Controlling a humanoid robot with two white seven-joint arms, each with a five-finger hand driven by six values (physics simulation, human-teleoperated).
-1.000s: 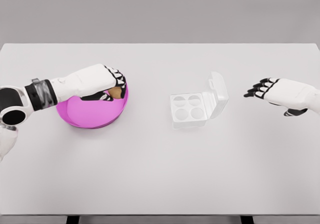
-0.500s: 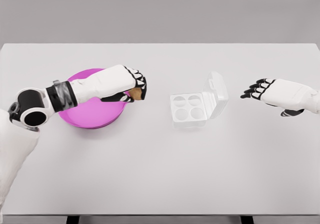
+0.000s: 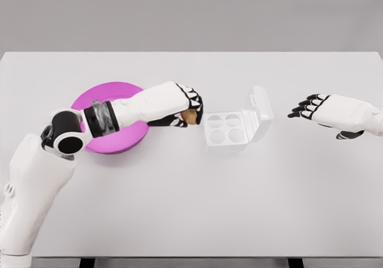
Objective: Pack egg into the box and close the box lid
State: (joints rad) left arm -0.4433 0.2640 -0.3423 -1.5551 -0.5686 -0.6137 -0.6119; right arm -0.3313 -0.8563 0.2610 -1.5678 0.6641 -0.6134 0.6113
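So the left robot hand (image 3: 184, 107) has its fingers curled around a brown egg (image 3: 191, 117), holding it just above the white desk (image 3: 191, 208), right beside the left edge of the clear box (image 3: 226, 130). The box has four round cups and its lid (image 3: 260, 111) stands up on the right side. The arm stretches across the pink bowl (image 3: 111, 119). Over on the right, the other robot hand (image 3: 326, 109) hovers with fingers spread, holding nothing, well apart from the box.
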